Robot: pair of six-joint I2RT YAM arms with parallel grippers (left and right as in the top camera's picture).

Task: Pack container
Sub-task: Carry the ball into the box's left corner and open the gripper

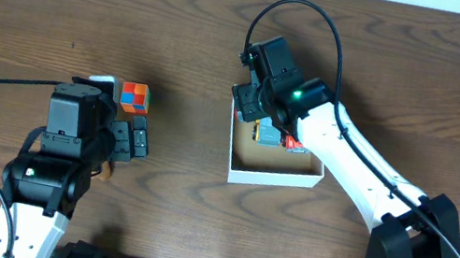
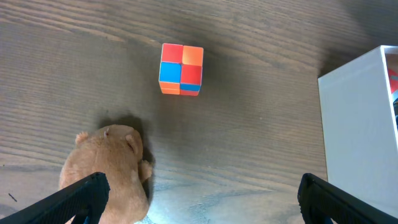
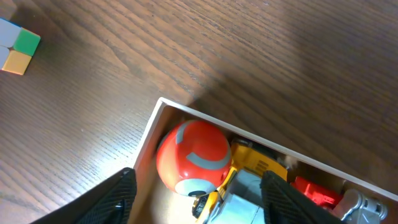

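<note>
The container (image 1: 274, 177) is a white-walled box with a tan bottom, right of centre. In the right wrist view its corner wall (image 3: 148, 146) shows, with a red and white ball (image 3: 191, 154), a yellow toy truck (image 3: 252, 167) and a red toy (image 3: 314, 190) inside. My right gripper (image 3: 196, 208) is open above these toys, at the box's back left corner (image 1: 253, 105). My left gripper (image 2: 199, 205) is open and empty over the wood (image 1: 135, 139). A brown plush toy (image 2: 112, 171) lies by its left finger. A multicoloured cube (image 2: 181, 68) sits further ahead (image 1: 134, 96).
The container's white side wall (image 2: 360, 124) stands at the right of the left wrist view. The cube also shows at the top left of the right wrist view (image 3: 18, 50). The table is dark wood (image 1: 412, 66).
</note>
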